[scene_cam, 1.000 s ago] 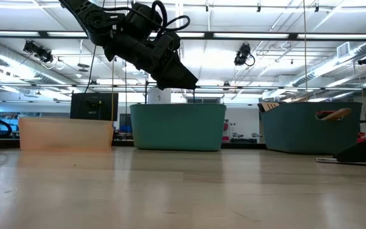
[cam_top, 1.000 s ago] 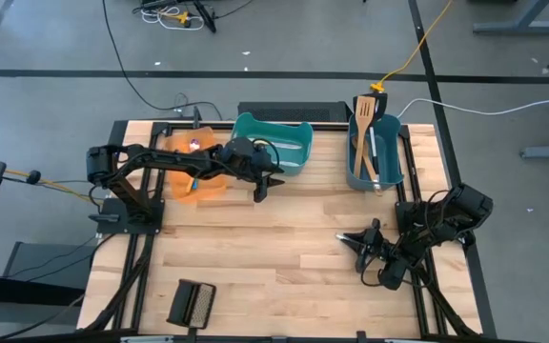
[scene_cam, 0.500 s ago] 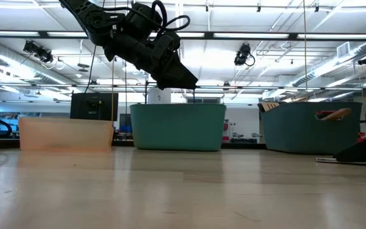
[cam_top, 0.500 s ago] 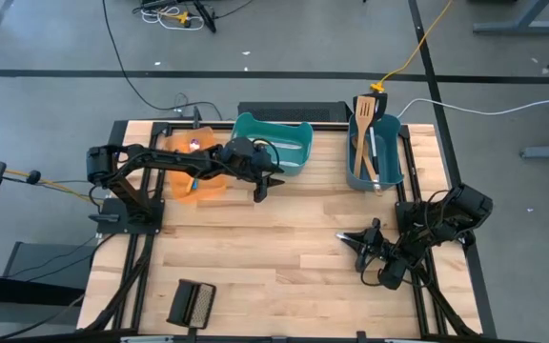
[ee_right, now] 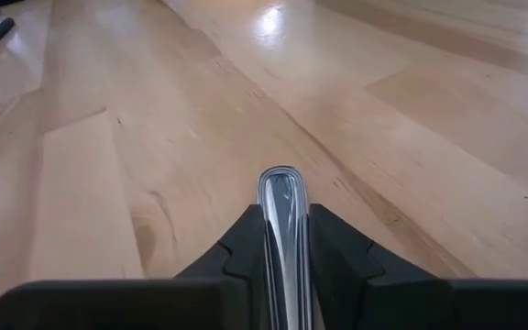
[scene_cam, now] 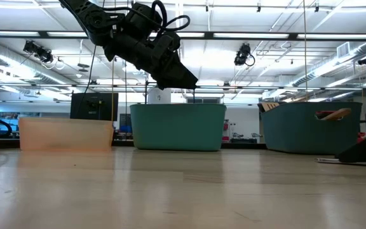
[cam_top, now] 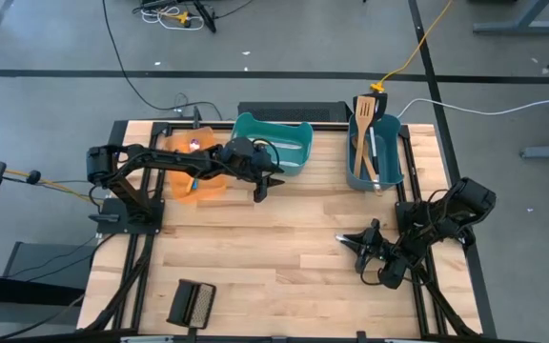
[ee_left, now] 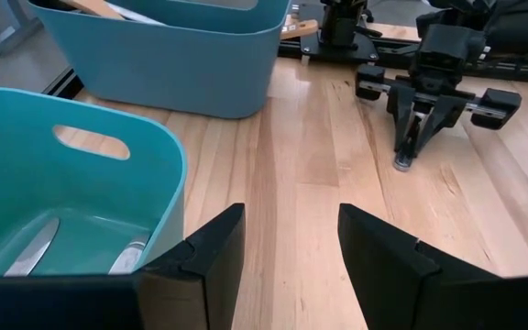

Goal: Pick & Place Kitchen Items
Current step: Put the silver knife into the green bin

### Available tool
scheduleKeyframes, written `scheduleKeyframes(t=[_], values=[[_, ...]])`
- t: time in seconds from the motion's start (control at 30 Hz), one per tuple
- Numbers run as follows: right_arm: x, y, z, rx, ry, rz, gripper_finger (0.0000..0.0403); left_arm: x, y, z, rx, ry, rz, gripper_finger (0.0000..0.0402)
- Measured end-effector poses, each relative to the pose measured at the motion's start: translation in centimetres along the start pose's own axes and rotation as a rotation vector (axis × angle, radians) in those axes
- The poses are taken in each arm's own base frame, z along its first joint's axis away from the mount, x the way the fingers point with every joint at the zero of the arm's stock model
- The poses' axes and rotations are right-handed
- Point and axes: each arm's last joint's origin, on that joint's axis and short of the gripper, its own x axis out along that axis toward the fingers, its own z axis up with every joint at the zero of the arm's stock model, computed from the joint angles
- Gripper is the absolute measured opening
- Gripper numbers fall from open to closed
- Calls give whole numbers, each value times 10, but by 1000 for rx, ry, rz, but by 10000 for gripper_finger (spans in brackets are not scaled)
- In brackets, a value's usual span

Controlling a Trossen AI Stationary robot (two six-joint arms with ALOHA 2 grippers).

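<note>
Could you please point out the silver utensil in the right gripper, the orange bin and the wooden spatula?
silver utensil (ee_right: 283,197): right wrist view, its rounded tip between the fingers.
orange bin (cam_top: 213,188): high view, its front rim.
wooden spatula (cam_top: 362,145): high view, its handle.

Both arms are dark, jointed links on black base frames at the picture's left and right edges. The left end effector (cam_top: 261,190) carries looping black cable; the right end effector (cam_top: 349,240) has chunky matte-black angular fingers (ee_right: 337,261).
</note>
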Motion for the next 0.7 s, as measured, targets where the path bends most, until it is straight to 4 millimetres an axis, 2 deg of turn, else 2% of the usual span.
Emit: scheduleKeyframes(t=[0.7], values=[[-4, 4, 6, -21, 23, 34, 73, 0, 0, 0, 1, 0, 0, 181]])
